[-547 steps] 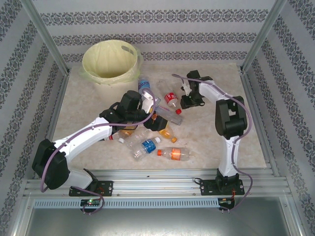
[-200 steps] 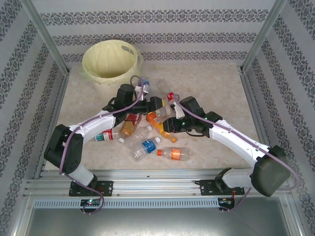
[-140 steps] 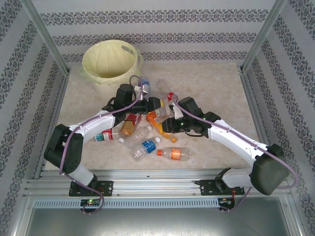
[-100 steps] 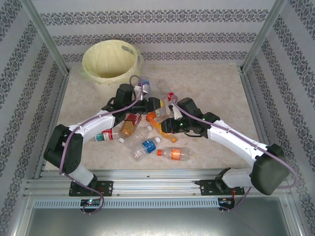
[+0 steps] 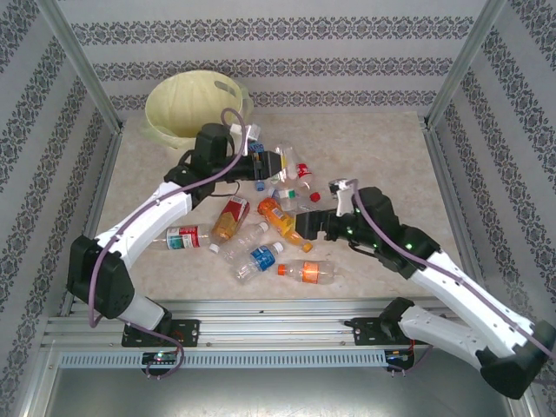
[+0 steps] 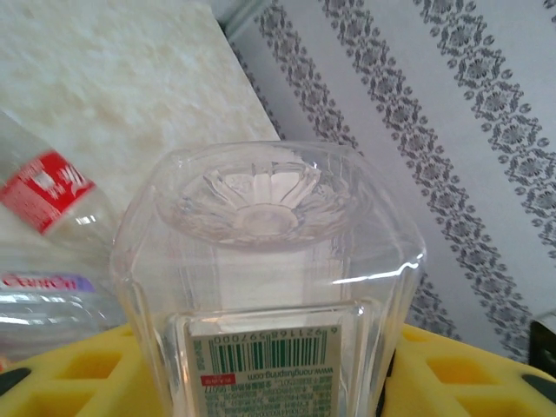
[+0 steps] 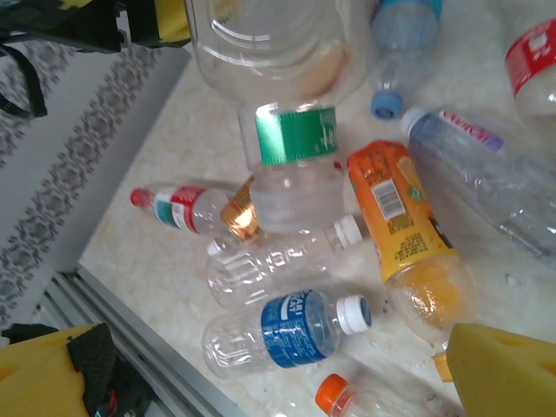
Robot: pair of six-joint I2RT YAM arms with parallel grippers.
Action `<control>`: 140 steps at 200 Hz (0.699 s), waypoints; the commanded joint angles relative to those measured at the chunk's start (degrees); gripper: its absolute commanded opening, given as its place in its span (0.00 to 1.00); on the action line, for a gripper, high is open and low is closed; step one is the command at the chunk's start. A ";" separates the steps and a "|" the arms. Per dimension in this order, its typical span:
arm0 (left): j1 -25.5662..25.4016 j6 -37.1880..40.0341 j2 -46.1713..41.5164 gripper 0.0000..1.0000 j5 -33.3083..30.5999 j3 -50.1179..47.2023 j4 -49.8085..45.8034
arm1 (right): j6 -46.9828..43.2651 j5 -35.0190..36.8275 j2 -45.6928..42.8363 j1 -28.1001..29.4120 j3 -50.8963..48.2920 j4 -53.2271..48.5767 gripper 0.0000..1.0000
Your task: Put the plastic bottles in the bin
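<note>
Over the table's middle, toward the back: one bottle raised beside the bin, the others lying loose.

From the top camera, the left gripper [image 5: 266, 163] clamps a clear plastic bottle with a green label [image 5: 285, 162], held up just beside the round cream-yellow plastic bin [image 5: 187, 109] in the far left corner, probably for carrying across. The right gripper [image 5: 306, 228] hangs spread and empty over the other plastic bottles [image 5: 261, 258] strewn mid-table. On the left wrist camera, yellow foam fingers [image 6: 69, 373] squeeze that bottle's body, its base facing the camera. On the right wrist camera, yellow pads [image 7: 504, 365] stand wide apart above an orange-labelled bottle [image 7: 395, 217] and a blue-labelled bottle [image 7: 291, 330], touching neither, presumably ready for the next pick.
</note>
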 commanded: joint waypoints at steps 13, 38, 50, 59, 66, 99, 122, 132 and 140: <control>0.85 7.38 -0.36 0.55 -12.03 11.20 -15.00 | 1.44 6.20 -5.30 0.22 -2.18 -1.74 0.98; 2.45 7.55 1.69 0.55 -15.99 18.52 -17.85 | 1.43 8.03 -5.81 0.18 -2.46 -2.10 0.98; 3.86 6.76 2.81 0.55 -16.50 21.48 -18.35 | 1.72 8.97 -5.36 0.13 -2.26 -2.61 0.98; 5.01 5.98 3.74 0.55 -16.60 23.72 -18.57 | 1.94 9.46 -5.07 0.20 -2.17 -2.62 0.98; 5.89 5.40 4.35 0.55 -16.86 25.53 -18.81 | 2.12 9.79 -4.95 0.17 -2.33 -2.42 0.98; 11.09 3.02 6.73 0.56 -19.44 32.15 -19.60 | 2.38 10.56 -4.71 0.24 -3.01 -1.04 0.98; 15.29 1.33 7.67 0.56 -21.43 34.69 -19.37 | 2.24 10.61 -4.35 0.24 -2.87 -1.17 0.98; 17.30 -0.03 7.93 0.56 -21.05 34.99 -18.61 | 2.23 10.29 -4.13 0.25 -2.87 -1.05 0.98; 18.60 -1.07 8.18 0.56 -21.03 35.13 -18.26 | 2.22 10.06 -4.08 0.28 -2.95 -0.95 0.98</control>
